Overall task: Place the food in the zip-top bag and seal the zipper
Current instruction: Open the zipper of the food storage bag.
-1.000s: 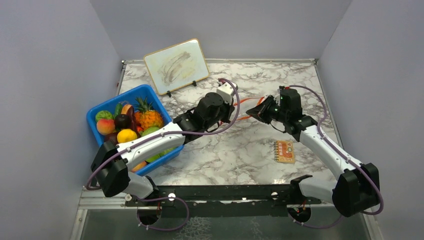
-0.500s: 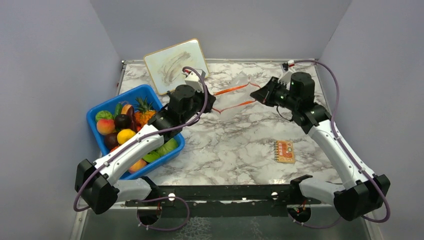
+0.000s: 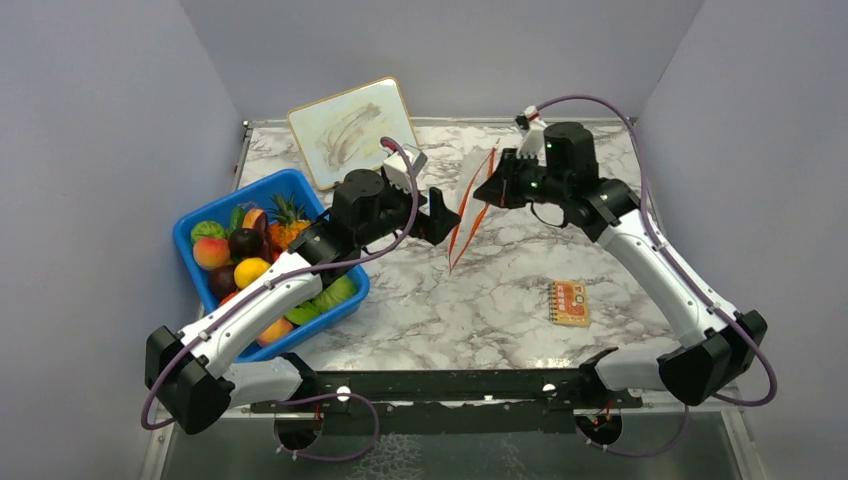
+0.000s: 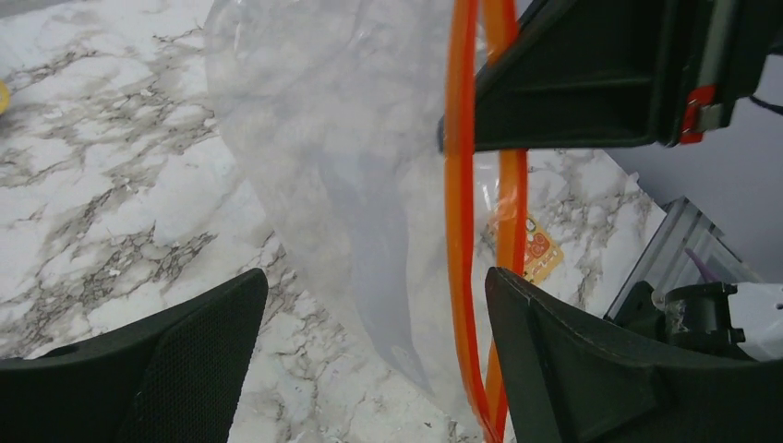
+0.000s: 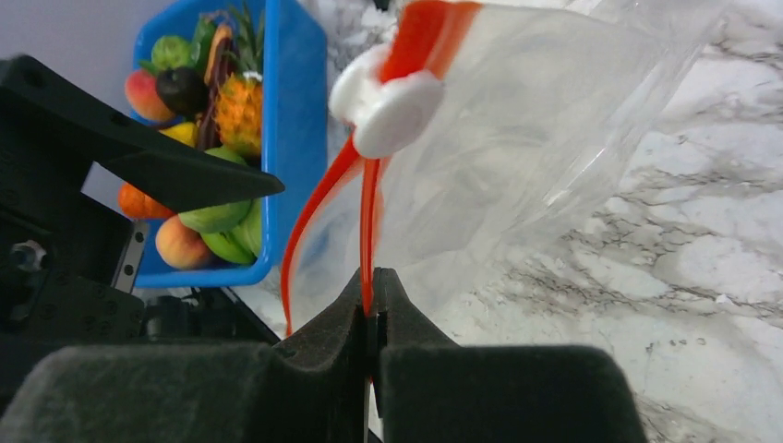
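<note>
The clear zip-top bag point(image 3: 468, 190) hangs off the table from my right gripper point(image 3: 492, 190). That gripper point(image 5: 371, 281) is shut on one orange-red strip of the zipper point(image 5: 369, 231), below the white slider point(image 5: 392, 101). The other strip curves away to the left, so the mouth gapes. My left gripper point(image 3: 440, 215) stands wide open beside the bag. In the left wrist view the bag point(image 4: 323, 120) and its zipper point(image 4: 459, 231) show between the spread fingers point(image 4: 374, 277), and neither pad touches them. The food point(image 3: 250, 255) lies piled in the blue tub point(image 3: 290, 180).
A framed whiteboard point(image 3: 352, 130) leans on the back wall behind the tub. A small orange card point(image 3: 568, 302) lies on the marble to the right, near the front. Grey walls close in on the table's left, right and back.
My left gripper has opened and let go of the bag's rim. My right gripper has swung left and up with the zipper, so the bag now hangs on edge instead of stretching between both grippers.
</note>
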Controlling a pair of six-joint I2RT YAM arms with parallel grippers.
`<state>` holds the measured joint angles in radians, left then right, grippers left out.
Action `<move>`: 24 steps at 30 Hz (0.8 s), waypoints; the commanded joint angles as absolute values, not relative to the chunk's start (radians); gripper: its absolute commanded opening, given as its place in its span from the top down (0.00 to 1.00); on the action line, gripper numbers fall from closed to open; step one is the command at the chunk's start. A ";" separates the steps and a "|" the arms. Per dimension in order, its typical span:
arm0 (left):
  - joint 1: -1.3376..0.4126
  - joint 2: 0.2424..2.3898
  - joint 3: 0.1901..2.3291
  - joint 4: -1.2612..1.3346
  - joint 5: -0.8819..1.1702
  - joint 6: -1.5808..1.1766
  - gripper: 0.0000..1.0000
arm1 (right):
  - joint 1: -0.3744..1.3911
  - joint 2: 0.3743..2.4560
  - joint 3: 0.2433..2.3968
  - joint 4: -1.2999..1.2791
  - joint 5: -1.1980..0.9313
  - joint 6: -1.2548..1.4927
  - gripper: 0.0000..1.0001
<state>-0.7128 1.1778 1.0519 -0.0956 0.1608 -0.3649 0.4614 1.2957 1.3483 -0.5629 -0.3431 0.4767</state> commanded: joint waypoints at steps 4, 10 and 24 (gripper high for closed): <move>-0.707 1.214 1.103 -0.142 0.242 -0.239 0.05 | 0.582 1.393 1.447 -0.689 -0.255 0.429 0.99; -0.707 1.223 1.093 -0.143 0.139 -0.211 0.07 | 0.639 1.423 1.477 -0.695 -0.225 0.459 0.99; -0.707 1.206 1.134 -0.226 -0.062 -0.151 0.63 | 0.683 1.415 1.455 -0.690 -0.167 0.489 0.99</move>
<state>-0.7128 1.2297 1.1110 -0.2043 0.0467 -0.1894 0.6624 1.4216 1.4429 -0.6895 -0.2222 0.4706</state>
